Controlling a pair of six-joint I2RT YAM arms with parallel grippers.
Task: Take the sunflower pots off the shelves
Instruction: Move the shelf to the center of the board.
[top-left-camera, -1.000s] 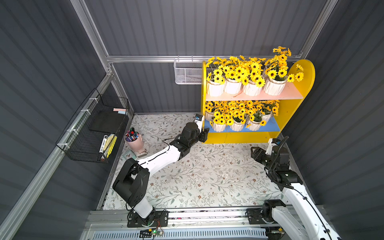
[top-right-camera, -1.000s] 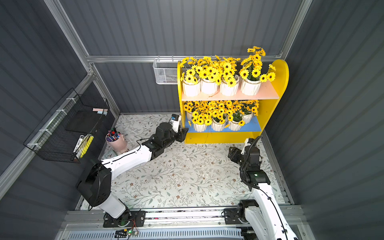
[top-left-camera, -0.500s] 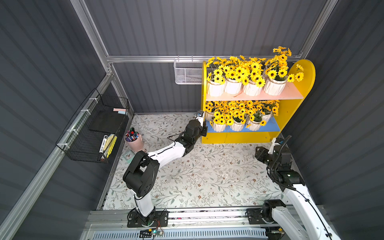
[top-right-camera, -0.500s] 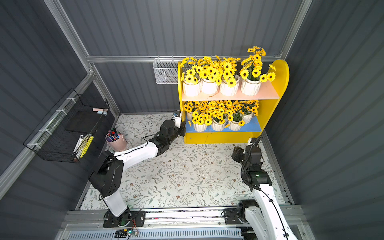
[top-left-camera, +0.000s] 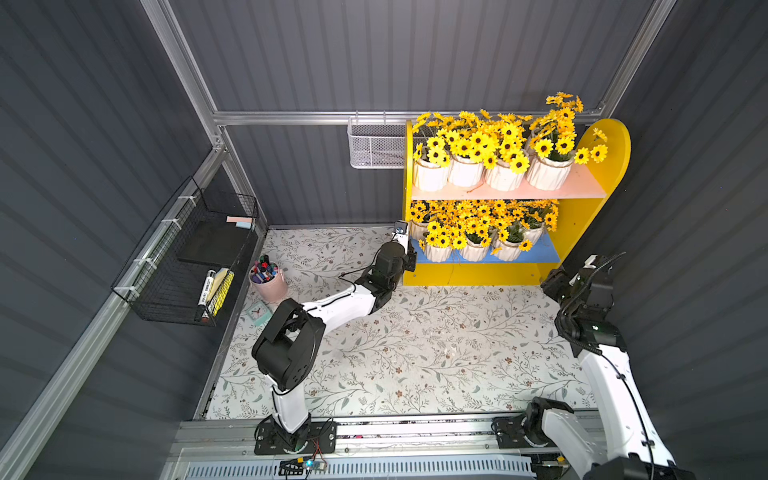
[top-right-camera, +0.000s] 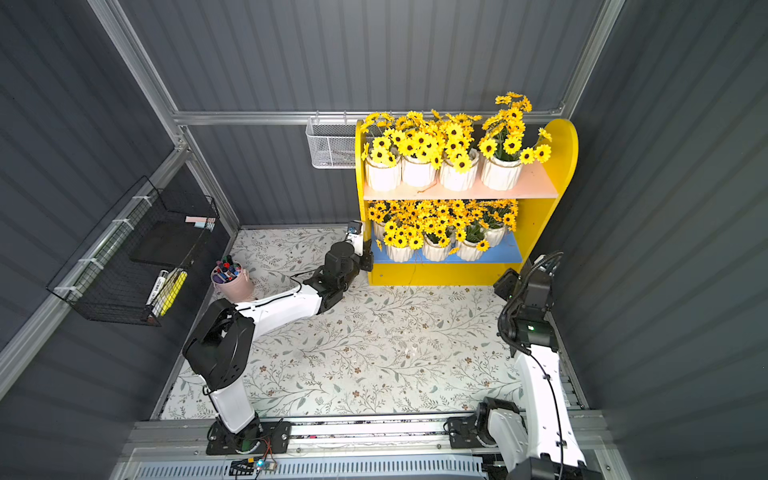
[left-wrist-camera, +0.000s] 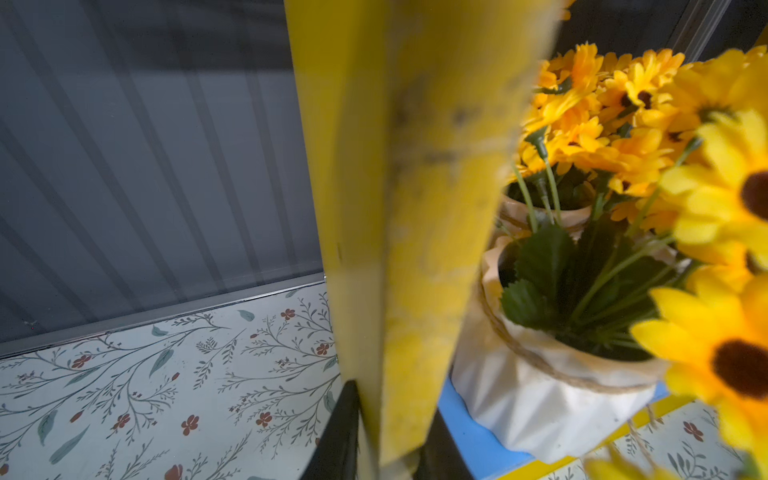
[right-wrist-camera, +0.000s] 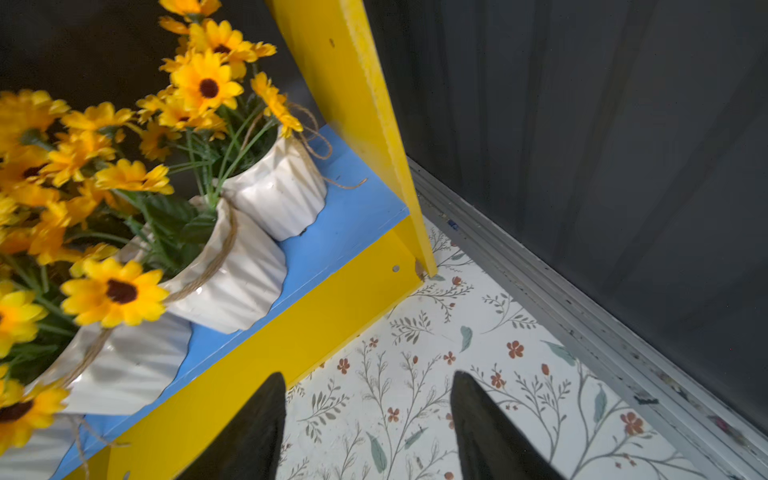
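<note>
The shelves (top-left-camera: 598, 162) (top-right-camera: 559, 158) stand against the back wall, yellow with a pink upper board and a blue lower board. White ribbed sunflower pots fill both boards in both top views: a row above (top-left-camera: 465, 173) and a crowded group below (top-left-camera: 437, 252). My left gripper (top-left-camera: 409, 261) (left-wrist-camera: 392, 415) is shut on the shelves' left side panel (left-wrist-camera: 415, 208), beside a lower pot (left-wrist-camera: 540, 399). My right gripper (top-left-camera: 555, 283) (right-wrist-camera: 368, 376) stands open over the floral floor by the unit's lower right corner, close to two pots (right-wrist-camera: 278, 195) (right-wrist-camera: 237, 286).
A pink cup of markers (top-left-camera: 269, 283) and a small teal clock (top-left-camera: 258, 312) sit at the floor's left edge. On the left wall hangs a black wire rack (top-left-camera: 187, 257). A white mesh basket (top-left-camera: 374, 146) hangs beside the shelves. Grey walls close in on both sides.
My left arm reached forward to the shelves' left side panel and its jaws closed on it. My right arm shifted a little toward the right wall, still open.
</note>
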